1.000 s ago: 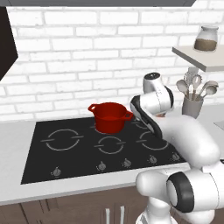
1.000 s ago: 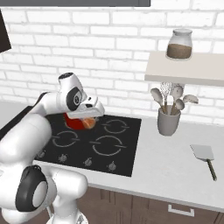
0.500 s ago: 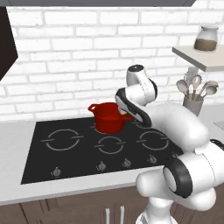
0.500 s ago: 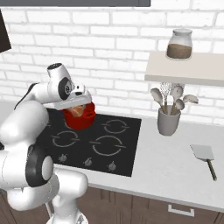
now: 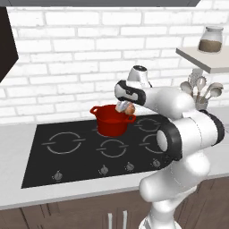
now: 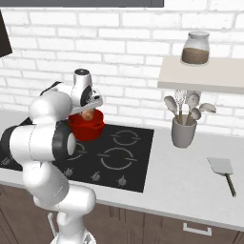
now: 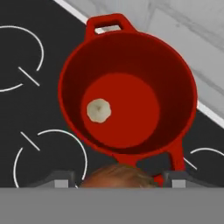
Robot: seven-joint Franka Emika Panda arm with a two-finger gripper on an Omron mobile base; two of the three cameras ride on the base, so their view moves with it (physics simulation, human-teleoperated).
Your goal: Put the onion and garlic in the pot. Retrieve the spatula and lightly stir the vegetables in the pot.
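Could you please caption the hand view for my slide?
Onion held between the jaws above the red pot, garlic already inside.

Pot (image 7: 127,94): glossy red, upright on the far hob burner, lid off. Garlic (image 7: 99,110): pale bulb resting on the pot floor. Onion (image 5: 129,108): tan-brown bulb, suspended above the pot's rim. Spatula (image 6: 223,169): flat on the counter at far right, well apart from the pot.

pincer (image 6: 88,113) gripping onion (image 6: 87,115) above red pot (image 6: 87,127), spatula (image 6: 222,169) on counter (image 6: 181,176)

Pot (image 7: 127,94) mouth open below, only garlic (image 7: 99,110) on its floor
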